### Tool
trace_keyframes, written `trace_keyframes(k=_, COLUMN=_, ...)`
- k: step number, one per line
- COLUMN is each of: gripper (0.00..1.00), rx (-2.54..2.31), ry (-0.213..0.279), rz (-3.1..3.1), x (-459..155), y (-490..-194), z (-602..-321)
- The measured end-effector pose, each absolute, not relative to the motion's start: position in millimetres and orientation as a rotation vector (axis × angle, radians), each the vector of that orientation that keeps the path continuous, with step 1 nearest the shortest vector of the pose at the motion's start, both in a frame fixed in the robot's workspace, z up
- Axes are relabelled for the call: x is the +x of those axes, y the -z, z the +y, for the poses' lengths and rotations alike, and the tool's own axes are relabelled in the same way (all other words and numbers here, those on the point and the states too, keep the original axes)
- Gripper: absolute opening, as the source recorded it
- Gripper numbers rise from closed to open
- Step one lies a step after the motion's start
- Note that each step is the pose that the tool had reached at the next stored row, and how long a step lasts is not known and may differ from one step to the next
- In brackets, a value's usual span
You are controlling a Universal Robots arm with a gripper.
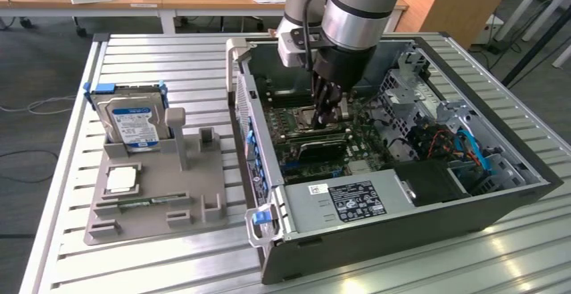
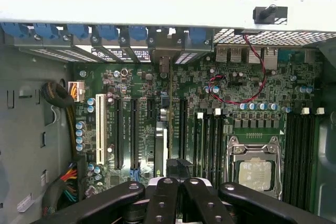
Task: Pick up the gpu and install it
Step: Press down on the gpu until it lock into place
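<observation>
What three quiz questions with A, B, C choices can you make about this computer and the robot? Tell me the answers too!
1. Where is the pincer?
A. inside the open case, over the green board
B. beside the case
C. behind the case

2. What colour is the frame around the hard drive?
A. red
B. blue
C. yellow

3. How is the pincer set?
A. wide open
B. shut
C. half open

Answers:
1. A, because the exterior view shows the arm reaching down into the case, just above the board.
2. B, because the frame's top edge and corners are blue.
3. B, because the wrist view shows its fingers brought together.
</observation>
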State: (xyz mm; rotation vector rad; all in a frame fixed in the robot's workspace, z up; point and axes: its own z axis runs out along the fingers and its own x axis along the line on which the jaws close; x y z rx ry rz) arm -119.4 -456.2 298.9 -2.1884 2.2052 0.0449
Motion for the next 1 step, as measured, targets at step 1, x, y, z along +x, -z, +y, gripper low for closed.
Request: trace_keyframes(k=1, gripper=0.11, rx=-2.188, ry=-0.045, rz=2.205, x=-119.4, y=-298.9, z=-456.2)
